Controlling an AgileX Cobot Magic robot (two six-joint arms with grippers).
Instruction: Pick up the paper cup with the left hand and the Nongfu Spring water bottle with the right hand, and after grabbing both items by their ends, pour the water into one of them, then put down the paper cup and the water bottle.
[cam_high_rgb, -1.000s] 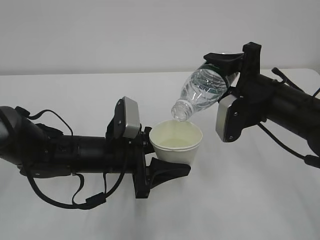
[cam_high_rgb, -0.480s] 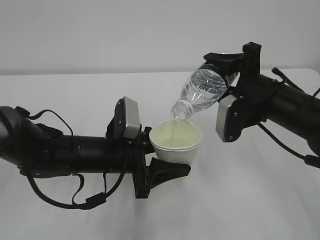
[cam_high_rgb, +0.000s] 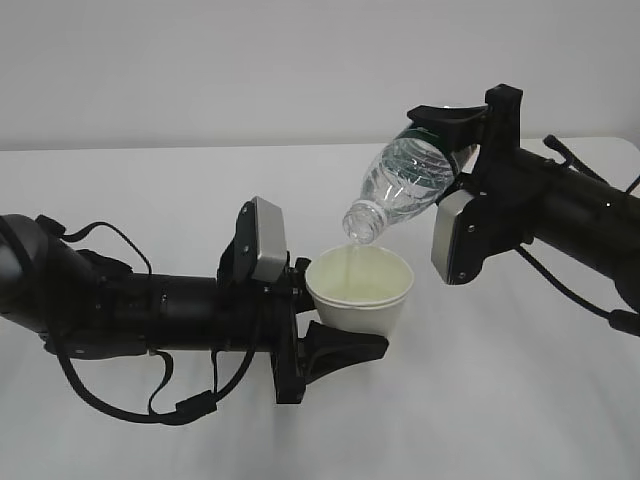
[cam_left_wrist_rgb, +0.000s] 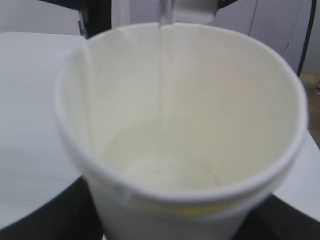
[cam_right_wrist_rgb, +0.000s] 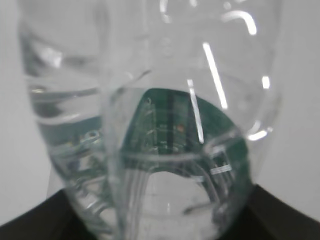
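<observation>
Since the earlier frames, the left hand (cam_high_rgb: 335, 345) has carried the paper cup (cam_high_rgb: 360, 290) slightly rightward and lower in the exterior view, while the right hand (cam_high_rgb: 455, 150) and the Nongfu Spring water bottle (cam_high_rgb: 400, 185) show no change of pose. The cup is upright and clear of the tabletop (cam_high_rgb: 500, 400), its lower body pinched between the left jaws. The bottle is tilted neck-down, its base end and green label band clamped in the right jaws, with the open mouth just above the far part of the cup's rim. A thin stream of the water (cam_left_wrist_rgb: 161, 75) falls from the mouth down the cup's inner wall; the left wrist view shows a shallow pool (cam_left_wrist_rgb: 165, 170) on the cup's floor. The right wrist view shows the bottle (cam_right_wrist_rgb: 150, 120) partly full, liquid gathered toward the neck.

Step in hand: pouring, judged to be at an early stage, since the cup holds little. The stream enters near the rim and not at the centre, so any further drift of the cup risks spilling. The next move calls for holding the cup level beneath the mouth until enough has transferred, then righting the bottle before either item is lowered to the tabletop and released.
</observation>
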